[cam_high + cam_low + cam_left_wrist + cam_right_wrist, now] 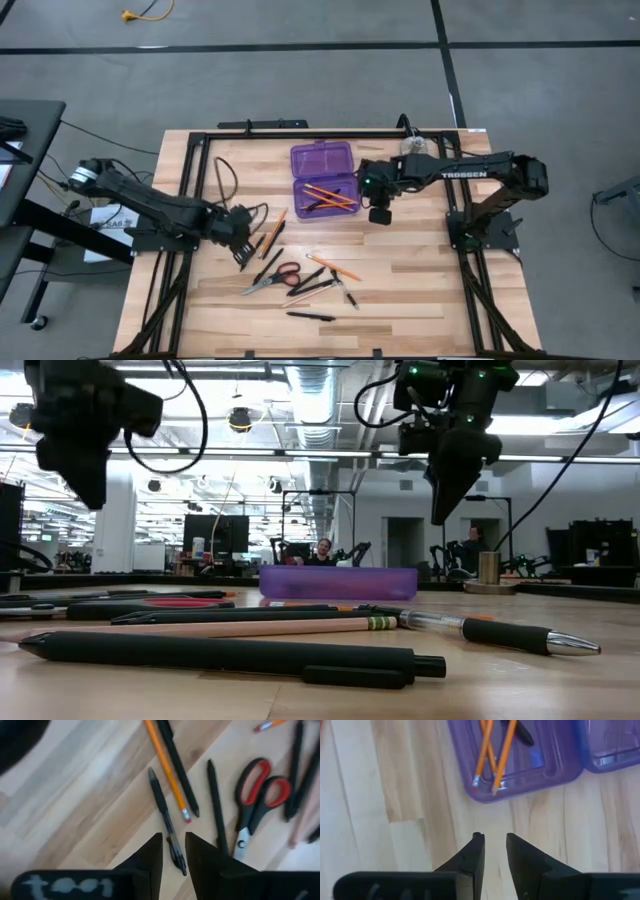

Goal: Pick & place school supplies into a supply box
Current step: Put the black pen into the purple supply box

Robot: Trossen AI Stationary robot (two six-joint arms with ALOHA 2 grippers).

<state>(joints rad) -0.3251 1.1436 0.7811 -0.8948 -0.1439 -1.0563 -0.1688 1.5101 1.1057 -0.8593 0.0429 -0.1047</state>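
Observation:
The purple supply box (323, 180) lies open at the far middle of the table, its lid (322, 158) on the far side. Its tray (530, 775) holds three orange pencils (495, 750) and a black pen (520, 732). My right gripper (494, 837) hangs empty, its fingers a little apart, just right of and nearer than the tray (381, 212). My left gripper (174, 840), also narrowly open and empty, hovers above the end of a black pen (162, 810) at the left (243, 252). Scissors (272, 281), pencils (272, 230) and pens (310, 316) lie flat on the table.
A silver metal disc with a small cylinder (415, 146) stands right of the box's lid. A black frame rail (300, 133) runs along the far edge, and a cable (225, 178) loops at the far left. People (322, 550) sit in the room behind.

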